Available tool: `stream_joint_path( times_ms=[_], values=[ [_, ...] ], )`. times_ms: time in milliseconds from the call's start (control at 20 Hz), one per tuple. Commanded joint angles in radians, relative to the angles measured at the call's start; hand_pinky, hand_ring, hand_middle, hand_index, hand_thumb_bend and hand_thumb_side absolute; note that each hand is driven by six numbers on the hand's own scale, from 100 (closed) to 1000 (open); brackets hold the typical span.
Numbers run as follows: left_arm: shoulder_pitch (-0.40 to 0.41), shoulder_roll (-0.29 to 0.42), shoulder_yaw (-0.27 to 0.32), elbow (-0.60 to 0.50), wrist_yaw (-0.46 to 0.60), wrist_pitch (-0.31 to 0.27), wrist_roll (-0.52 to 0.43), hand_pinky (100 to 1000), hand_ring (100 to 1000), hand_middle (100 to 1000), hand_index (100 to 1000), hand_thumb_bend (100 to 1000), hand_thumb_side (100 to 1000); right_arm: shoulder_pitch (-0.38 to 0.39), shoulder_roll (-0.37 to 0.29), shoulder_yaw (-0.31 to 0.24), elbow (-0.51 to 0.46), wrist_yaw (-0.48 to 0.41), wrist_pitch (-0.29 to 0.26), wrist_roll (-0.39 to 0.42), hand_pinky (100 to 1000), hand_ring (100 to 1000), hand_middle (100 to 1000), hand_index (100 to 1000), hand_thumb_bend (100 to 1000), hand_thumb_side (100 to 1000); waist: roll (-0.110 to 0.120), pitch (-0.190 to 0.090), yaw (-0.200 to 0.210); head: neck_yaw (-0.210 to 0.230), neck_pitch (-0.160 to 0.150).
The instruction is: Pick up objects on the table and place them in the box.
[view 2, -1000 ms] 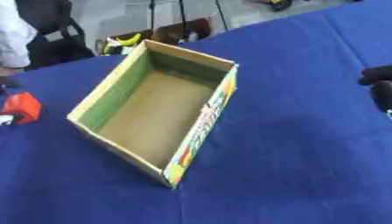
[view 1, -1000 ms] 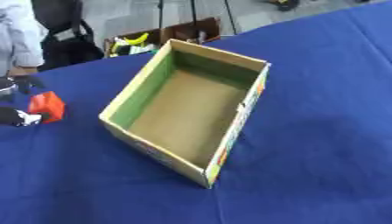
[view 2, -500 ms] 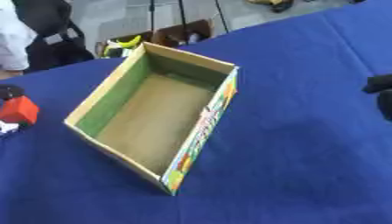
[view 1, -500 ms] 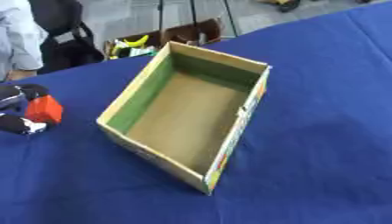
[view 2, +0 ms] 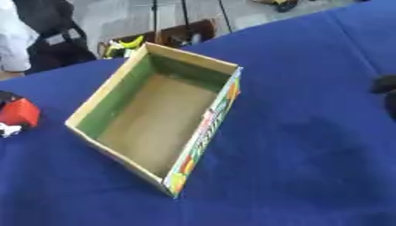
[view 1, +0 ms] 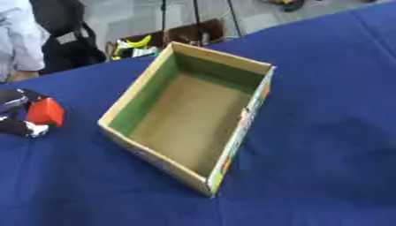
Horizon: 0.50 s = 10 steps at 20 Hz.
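Note:
An open cardboard box (view 1: pixel 232 132) with green inner walls and a printed outer side sits askew in the middle of the blue table (view 1: pixel 325 110). Nothing lies inside it. At the table's left edge my left hand (view 1: pixel 14 102) is curled round a red block (view 1: pixel 45 111), a short way left of the box's near-left wall and low over the cloth. A white-and-black bit shows under the hand. Only a dark edge of my right hand (view 2: pixel 386 86) shows, at the right border of the right eye view, well clear of the box.
Beyond the table's far edge stand a person in a pale sleeve (view 1: pixel 19 35), a black bag (view 1: pixel 66 39) and a brown crate with yellow items (view 1: pixel 143 42) on the floor. Bare blue cloth stretches right of and in front of the box.
The whole picture has drifted slightly downward, so the camera moved. My left hand keeps the red block in about the same place beside the box. The right hand stays at the right border.

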Motion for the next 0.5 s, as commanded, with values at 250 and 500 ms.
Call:
stream_joint_path(
  times_ms=[250,500],
  values=[
    [-0.003,0.040,0.022,-0.026,-0.020,0.034,0.191,216,475,518,724,100,632,-0.006,-0.021,-0.009,-0.015,-0.004,-0.002,0.003,881,882,681,784,271,796,-0.007,-0.026,0.002,0.000,-0.012],
    [0.007,0.041,0.019,-0.024,-0.069,0.066,0.377,128,424,456,665,100,644,-0.001,-0.016,-0.010,-0.017,-0.005,0.000,0.002,882,882,681,784,265,796,-0.007,-0.035,0.003,-0.001,-0.007]
  ],
)
